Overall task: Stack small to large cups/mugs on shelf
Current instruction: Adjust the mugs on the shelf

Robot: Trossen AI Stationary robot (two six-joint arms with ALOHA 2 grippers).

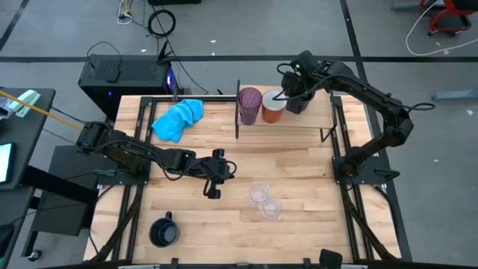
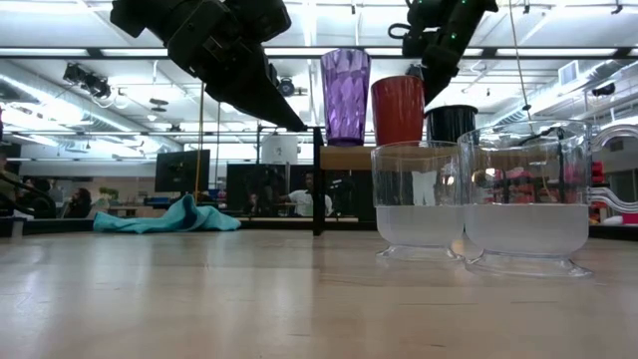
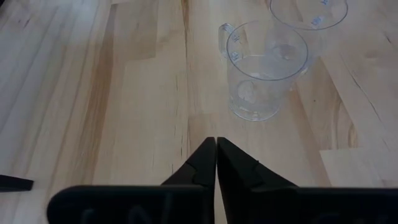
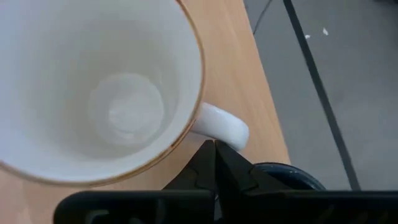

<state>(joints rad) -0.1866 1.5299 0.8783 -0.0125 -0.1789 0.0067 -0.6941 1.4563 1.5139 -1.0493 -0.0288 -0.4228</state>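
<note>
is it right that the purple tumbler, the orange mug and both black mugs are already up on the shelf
Not quite. The high view shows only one black mug on the shelf, beside the orange mug and purple tumbler. The other black mug sits on the table, near its front left corner.

Purple tumbler [image 1: 249, 104], orange mug [image 1: 273, 107]

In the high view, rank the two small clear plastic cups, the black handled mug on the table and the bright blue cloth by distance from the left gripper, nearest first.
From the left gripper:
1. Two small clear plastic cups, just to its right; the pair counts as one entry.
2. Black handled mug on the table, towards the front edge.
3. Bright blue cloth, at the back beside the light wooden shelf.
</note>
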